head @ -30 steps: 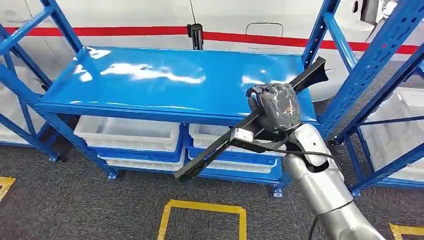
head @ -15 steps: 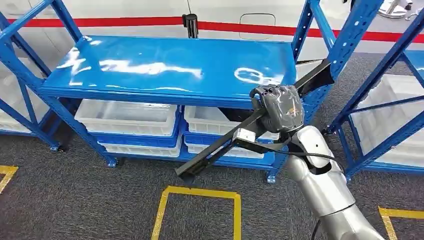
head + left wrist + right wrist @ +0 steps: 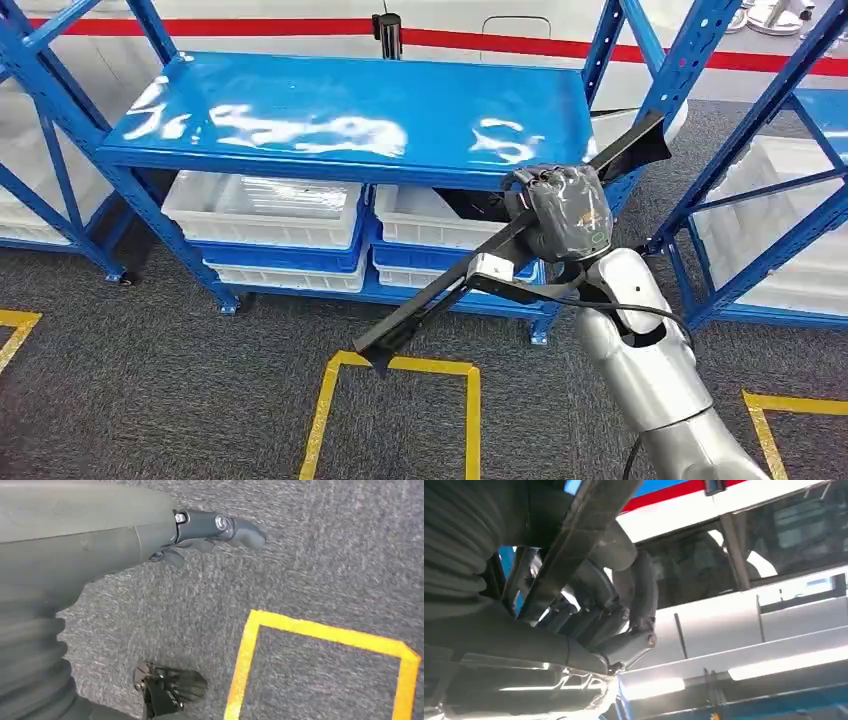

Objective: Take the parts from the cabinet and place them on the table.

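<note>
R hand [image 3: 562, 212] sat right of centre in the head view, fingers wrapped tight round a long black part [image 3: 440, 290], gripped a bit above its middle. The part ran diagonally: upper end at the upper right by a blue upright [image 3: 700, 55], lower end down at centre frame, over the yellow floor tape [image 3: 400, 362]. It was off the shelf [image 3: 350, 105] and crossed in front of the shelf's front right corner. In the R wrist view the same part [image 3: 579, 540] ran from the top of the frame down toward the left, w/ dark fingers [image 3: 624, 610] curled round it.

L hand [image 3: 210, 530] appeared at the upper centre of the L wrist view, over grey carpet [image 3: 325, 555], holding nothing; thumb stuck out, other fingers partly hidden, so can't tell how wide they were.

White bins [image 3: 265, 210] sat under the shelf, left and centre. Shelf top was glossy blue w/ glare. Red stripe [image 3: 480, 38] ran along the white wall at the top of the frame.
</note>
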You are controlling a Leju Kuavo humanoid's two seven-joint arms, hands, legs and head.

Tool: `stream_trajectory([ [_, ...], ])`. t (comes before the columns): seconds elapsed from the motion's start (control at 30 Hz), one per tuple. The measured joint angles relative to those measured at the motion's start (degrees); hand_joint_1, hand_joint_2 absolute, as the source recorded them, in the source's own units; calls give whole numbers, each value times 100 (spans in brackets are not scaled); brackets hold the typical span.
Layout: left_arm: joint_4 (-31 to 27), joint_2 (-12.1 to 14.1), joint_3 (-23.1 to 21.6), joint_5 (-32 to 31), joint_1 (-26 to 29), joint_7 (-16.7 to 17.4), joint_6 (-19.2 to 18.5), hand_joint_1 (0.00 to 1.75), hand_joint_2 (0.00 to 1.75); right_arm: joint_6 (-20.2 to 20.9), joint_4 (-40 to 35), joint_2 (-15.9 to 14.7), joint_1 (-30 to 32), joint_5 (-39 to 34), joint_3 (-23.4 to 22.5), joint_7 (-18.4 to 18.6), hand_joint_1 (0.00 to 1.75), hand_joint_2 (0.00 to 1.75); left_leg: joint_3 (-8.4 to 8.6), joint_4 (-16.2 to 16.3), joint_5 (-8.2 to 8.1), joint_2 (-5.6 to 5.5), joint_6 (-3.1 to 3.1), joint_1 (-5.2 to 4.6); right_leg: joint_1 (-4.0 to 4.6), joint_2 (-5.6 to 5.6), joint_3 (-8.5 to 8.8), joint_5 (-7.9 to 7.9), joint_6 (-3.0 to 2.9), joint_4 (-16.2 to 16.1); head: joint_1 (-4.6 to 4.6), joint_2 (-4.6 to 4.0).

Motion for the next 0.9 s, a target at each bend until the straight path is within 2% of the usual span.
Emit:
stream_trajectory([
  [0.03,0,-13,0,-7,-9,4,0,0,175,4,-4,-28,-11,9,-15,2,175,175,-69,-41,126,34,64,18,4,7,-146,-297,-69,206,2,0],
  [0.07,0,-17,0,-18,-19,13,0,0,175,20,-4,-28,-19,13,-24,18,175,175,-178,-36,204,41,126,13,8,10,-282,-678,-162,573,20,0],
  [0.1,-2,-17,2,-17,-20,17,6,0,175,35,-4,-39,-18,20,-39,18,175,175,-274,-36,280,43,132,-4,12,8,-369,-1006,-210,1020,37,0],
  [0.13,-2,-17,2,-17,-19,24,20,0,175,46,-4,-50,-19,18,-61,24,175,175,-380,-31,360,44,141,-18,14,10,-449,-1221,-212,1492,33,0],
  [0.17,-2,-17,2,-17,-18,31,31,0,175,55,-4,-57,-18,15,-90,31,175,175,-479,-28,440,46,142,-34,13,9,-462,-1215,-156,1816,55,0],
  [0.2,0,-28,2,-17,-18,31,35,0,175,63,-4,-61,-21,15,-109,37,175,175,-580,-24,509,46,141,-46,14,9,-399,-1069,-81,1925,50,0],
  [0.23,0,-33,2,-17,-18,35,35,0,175,85,-4,-66,-36,15,-120,42,175,175,-668,-17,581,47,135,-58,26,9,-238,-855,-11,1824,57,0],
  [0.27,0,-42,2,-17,-18,37,35,0,175,98,-4,-66,-52,17,-129,46,175,175,-760,-16,656,49,121,-69,45,8,68,-667,23,1475,52,0],
  [0.3,0,-48,2,-20,-18,42,35,0,175,98,-4,-66,-77,18,-140,50,175,175,-814,-8,716,47,105,-76,52,7,431,-642,-12,993,50,0],
  [0.33,-2,-50,2,-26,-18,44,35,0,175,101,-4,-66,-110,17,-149,59,175,175,-857,8,760,47,77,-95,68,4,900,-809,-97,382,52,0],
  [0.37,-2,-50,2,-28,-19,46,37,0,175,101,-7,-66,-142,17,-151,59,175,175,-884,43,814,48,57,-123,117,14,1213,-980,-138,-185,48,0],
  [0.4,-2,-50,2,-39,-22,50,37,0,175,105,-9,-66,-162,13,-162,61,175,175,-914,37,882,50,43,-131,115,21,1188,-1004,-154,-214,18,0],
  [0.43,-2,-39,2,-42,-26,55,42,0,175,105,-9,-66,-163,11,-168,65,175,175,-932,31,918,48,38,-131,101,26,1108,-972,-153,-215,26,0],
  [0.47,0,-39,2,-44,-16,61,42,0,175,122,-7,-63,-155,9,-173,66,175,175,-949,31,955,29,25,-110,79,17,1071,-947,-190,-203,22,0],
  [0.5,0,-28,2,-42,-1,68,46,0,175,149,2,-72,-154,-7,-177,66,175,175,-998,65,897,20,-29,-71,-12,-5,1043,-880,-265,-208,31,0],
  [0.53,2,-35,2,-42,8,81,48,0,175,166,4,-65,-152,-35,-179,63,175,175,-1071,214,577,6,-87,-52,-2,-13,991,-808,-338,-207,22,0],
  [0.57,2,-46,2,-44,16,87,46,0,175,186,4,-57,-161,-99,-184,50,175,175,-1164,543,157,-3,-135,-25,-3,-23,957,-741,-383,-205,-7,0],
  [0.6,0,-46,2,-44,14,89,48,0,175,232,4,-46,-174,-161,-190,22,175,175,-1268,968,-172,-3,-173,8,-4,-21,885,-672,-380,-198,-11,0],
  [0.63,0,-44,2,-44,7,90,48,0,175,253,4,-44,-175,-218,-190,-4,175,175,-1364,1394,-376,-3,-208,37,-5,-21,815,-617,-362,-191,-15,0],
  [0.67,0,-44,2,-48,5,90,48,0,175,286,11,-44,-174,-297,-197,-24,175,175,-1436,1811,-441,-2,-242,72,-11,-22,727,-563,-337,-170,-13,0],
  [0.7,0,-44,2,-50,6,92,48,0,175,310,20,-44,-171,-347,-201,-37,175,175,-1404,1961,-345,-1,-266,102,-29,-24,650,-523,-312,-142,-20,0],
  [0.73,0,-44,2,-50,6,94,48,0,175,330,24,-44,-171,-380,-207,-42,175,175,-1262,1869,-166,0,-295,136,-50,-26,576,-500,-277,-107,-15,0],
  [0.77,0,-44,2,-50,5,96,50,0,175,334,26,-44,-172,-400,-221,-44,175,175,-950,1486,51,1,-324,175,-74,-27,498,-477,-241,-56,-15,0],
  [0.8,0,-39,2,-52,4,96,50,0,175,334,24,-44,-180,-409,-229,-48,175,175,-577,979,169,1,-345,206,-97,-28,444,-459,-211,-9,-20,0],
  [0.83,-2,-42,2,-52,-1,96,50,0,175,334,24,-41,-200,-411,-236,-52,175,175,-257,515,113,-10,-365,236,-84,-29,402,-445,-184,41,-22,0],
  [0.87,-2,-44,2,-55,-6,96,50,0,175,334,24,-41,-223,-415,-247,-52,175,175,-108,241,12,-55,-378,179,-50,-24,347,-417,-144,78,-35,0],
  [0.9,0,-39,2,-59,-10,98,50,0,175,334,24,-31,-239,-420,-247,-52,175,175,-145,230,5,-67,-348,179,-45,-27,322,-366,-69,70,-9,0],
])
